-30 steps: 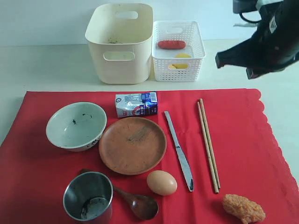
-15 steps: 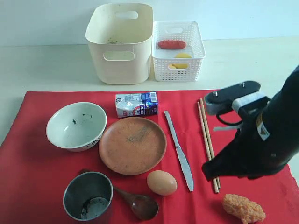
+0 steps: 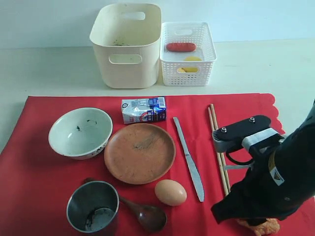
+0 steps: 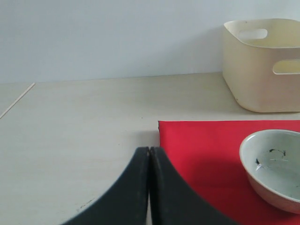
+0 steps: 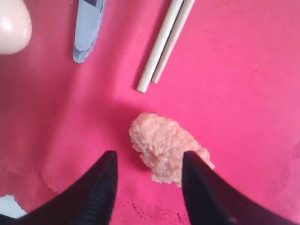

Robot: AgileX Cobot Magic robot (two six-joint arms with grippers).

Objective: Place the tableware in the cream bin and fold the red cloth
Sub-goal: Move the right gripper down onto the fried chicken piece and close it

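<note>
Your red cloth (image 3: 44, 196) lies flat on the bench (image 3: 49, 73), unfolded, carrying bowl (image 3: 80, 132), plate (image 3: 140, 153), knife (image 3: 189, 162) and chopsticks (image 3: 215, 125); cream bin (image 3: 126, 46) stands behind it, beside a white basket (image 3: 188, 73). Your right end effector (image 5: 149, 161), fingers apart, straddles an orange crumbed lump (image 5: 161, 140); its arm hides the chopsticks' near ends. Left end effector (image 4: 149, 187): fingers together. Milk carton (image 3: 143, 109) print unreadable.

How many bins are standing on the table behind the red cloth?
2: the cream bin on the left, the white perforated basket just right of it. None seems hidden.
</note>
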